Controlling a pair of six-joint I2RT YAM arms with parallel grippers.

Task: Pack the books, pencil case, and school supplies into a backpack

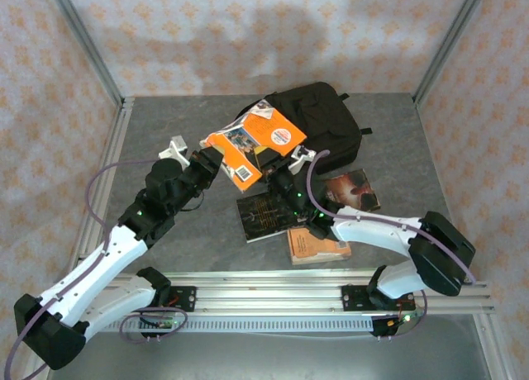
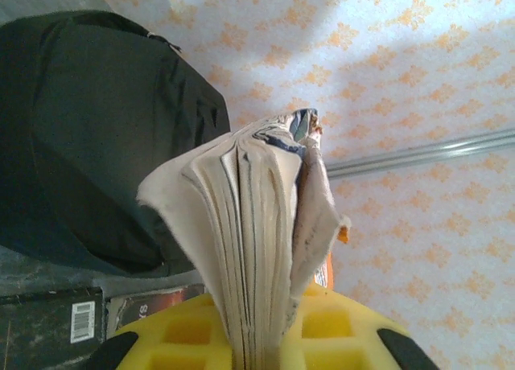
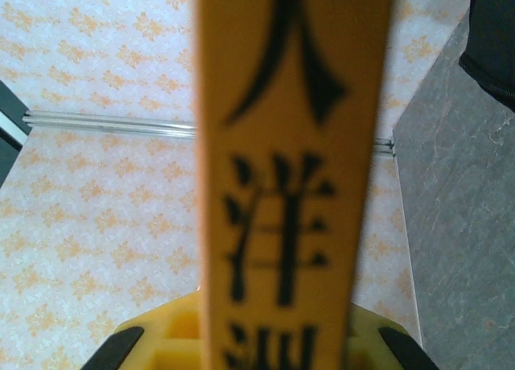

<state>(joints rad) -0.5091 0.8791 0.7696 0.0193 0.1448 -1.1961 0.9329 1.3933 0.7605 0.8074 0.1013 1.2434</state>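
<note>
Left jaws and right jaws pinch one orange-and-white book (image 1: pixel 263 136) by the backpack (image 1: pixel 331 120); in front of them lie black book (image 1: pixel 264 215), brown book (image 1: pixel 354 190), small orange book (image 1: pixel 316 246).

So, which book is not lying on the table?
The orange-and-white book: the left gripper and right gripper hold it up near the backpack. The black book, brown book and small orange book lie flat on the table.
</note>
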